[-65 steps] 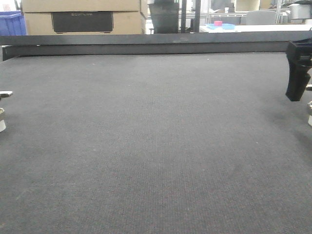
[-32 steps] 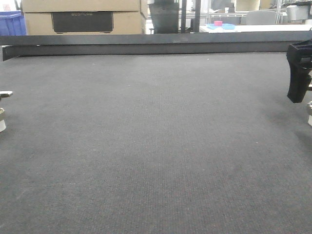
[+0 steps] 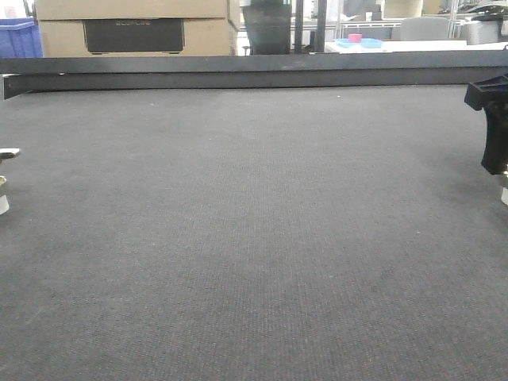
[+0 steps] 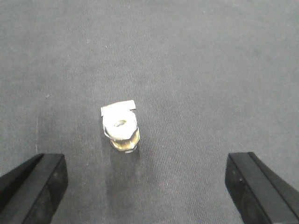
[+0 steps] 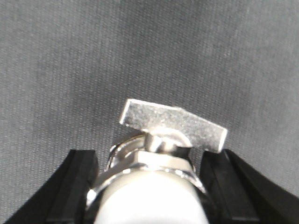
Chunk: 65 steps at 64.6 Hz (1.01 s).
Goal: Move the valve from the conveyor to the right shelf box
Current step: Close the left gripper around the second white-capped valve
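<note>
Ok, early stage, nothing boxed afaict. My right pincer (image 5: 150,158) straddles the valve (image 5: 174,122) toward the right edge of the conveyor (image 3: 254,238). Clamped or not, can't tell. My left pincer (image 4: 145,172) gapes wide over a 2nd valve (image 4: 120,127), leftward. Lift + shelf-box drop remain, imo.
</note>
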Available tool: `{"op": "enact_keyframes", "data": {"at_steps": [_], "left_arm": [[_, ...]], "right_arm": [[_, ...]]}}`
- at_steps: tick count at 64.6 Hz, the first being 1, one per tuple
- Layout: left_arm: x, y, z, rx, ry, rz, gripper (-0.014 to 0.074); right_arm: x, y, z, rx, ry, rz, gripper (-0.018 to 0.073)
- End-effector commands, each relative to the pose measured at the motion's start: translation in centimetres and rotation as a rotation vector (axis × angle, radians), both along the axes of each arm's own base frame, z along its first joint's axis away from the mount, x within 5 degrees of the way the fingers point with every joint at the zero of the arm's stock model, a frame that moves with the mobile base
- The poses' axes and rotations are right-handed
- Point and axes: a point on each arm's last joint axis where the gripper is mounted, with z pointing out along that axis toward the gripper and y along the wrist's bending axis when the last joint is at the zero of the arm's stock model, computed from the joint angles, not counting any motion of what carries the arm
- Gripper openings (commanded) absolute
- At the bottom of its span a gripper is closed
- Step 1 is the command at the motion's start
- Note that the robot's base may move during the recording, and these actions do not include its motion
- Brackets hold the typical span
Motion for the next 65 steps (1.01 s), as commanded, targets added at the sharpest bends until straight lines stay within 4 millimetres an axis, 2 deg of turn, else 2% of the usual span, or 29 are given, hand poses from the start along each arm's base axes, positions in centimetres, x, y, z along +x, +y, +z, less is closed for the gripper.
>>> {"op": "enact_keyframes", "data": {"at_steps": [1, 8, 20, 34, 51, 65], "left_arm": [[0.8, 0.2, 0.3, 0.001, 0.045, 0.016, 0.0590], [3.0, 0.7, 0.0, 0.011, 0.154, 0.043, 0.0590], [7.7, 1.7, -1.5, 0.083, 0.311, 0.074, 0.0590], [12.2, 1.8, -5.5, 0.118, 0.447, 0.064, 0.0590], [15.2, 1.7, -9.4, 0.122, 0.503, 0.054, 0.0590], [16.1, 1.4, -11.2, 0.076, 0.534, 0.054, 0.0590]], "right_arm": [[0.2, -0.1, 0.3, -0.007, -0.018, 0.010, -0.0006], [0.2, -0.1, 0.3, -0.007, -0.020, 0.010, -0.0169], [0.2, -0.1, 0.3, -0.007, -0.028, 0.010, -0.0154], [0.3, 0.0, 0.3, -0.006, -0.039, 0.010, -0.0154], [0.4, 0.0, 0.4, -0.005, -0.051, 0.009, -0.0154], [0.5, 0.0, 0.4, -0.005, -0.056, 0.009, -0.0154]]}}
